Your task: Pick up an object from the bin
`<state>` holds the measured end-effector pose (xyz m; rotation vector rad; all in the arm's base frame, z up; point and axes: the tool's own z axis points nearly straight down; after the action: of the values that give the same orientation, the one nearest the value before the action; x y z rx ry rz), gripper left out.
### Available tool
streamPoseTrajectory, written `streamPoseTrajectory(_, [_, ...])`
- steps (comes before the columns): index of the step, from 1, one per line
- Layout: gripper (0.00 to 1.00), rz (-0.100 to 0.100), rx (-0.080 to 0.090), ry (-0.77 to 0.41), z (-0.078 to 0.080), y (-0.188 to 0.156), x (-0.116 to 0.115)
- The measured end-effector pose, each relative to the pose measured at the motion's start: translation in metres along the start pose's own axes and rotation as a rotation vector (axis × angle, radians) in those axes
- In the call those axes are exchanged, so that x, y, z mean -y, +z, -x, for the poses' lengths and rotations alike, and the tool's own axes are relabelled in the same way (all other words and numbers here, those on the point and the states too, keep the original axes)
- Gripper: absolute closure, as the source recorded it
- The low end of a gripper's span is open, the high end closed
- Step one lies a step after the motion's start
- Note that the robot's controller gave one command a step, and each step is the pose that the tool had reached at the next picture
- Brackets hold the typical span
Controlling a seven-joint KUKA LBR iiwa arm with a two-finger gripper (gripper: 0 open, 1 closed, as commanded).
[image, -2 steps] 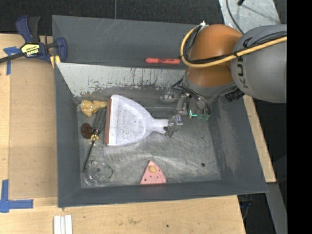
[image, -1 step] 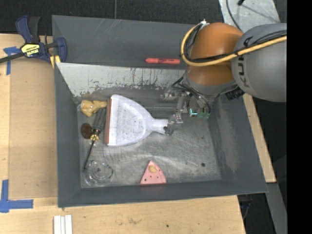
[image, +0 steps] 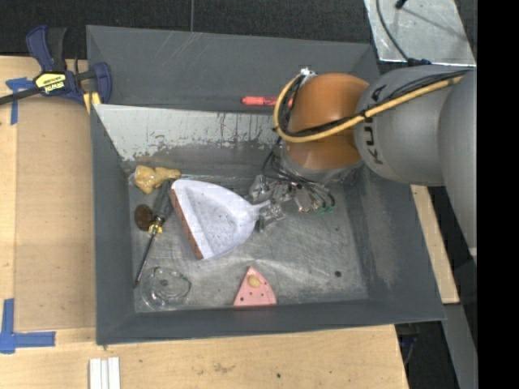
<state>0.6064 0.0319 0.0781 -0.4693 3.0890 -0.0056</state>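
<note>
From the right, the arm point(image: 413, 128) reaches low into the bin point(image: 113, 241), its gripper point(image: 270, 205) at the narrow end of the white scoop point(image: 212, 217) lying mid-bin; we cannot tell whether the claw is open or closed. We judge the pick not yet made: the scoop, brown-edged along one side, lies flat.

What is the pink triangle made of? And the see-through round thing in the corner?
The pink triangle looks like foam or soft rubber: dull, no shine, with a yellowish spot. The see-through round thing in the front left corner looks like clear plastic, maybe glass: the grey bin floor shows through it and its rim glints.
</note>
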Motion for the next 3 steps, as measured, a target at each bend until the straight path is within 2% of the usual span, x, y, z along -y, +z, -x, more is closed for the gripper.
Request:
streamPoseTrajectory(1, [1.00,0.000,0.000,0.000,0.000,0.000,0.000])
streamPoseTrajectory(2, [1.00,0.007,-0.017,-0.078,-0.004,-0.037,-0.003])
streamPoseTrajectory(3, [1.00,0.006,-0.013,-0.055,0.003,-0.073,-0.004])
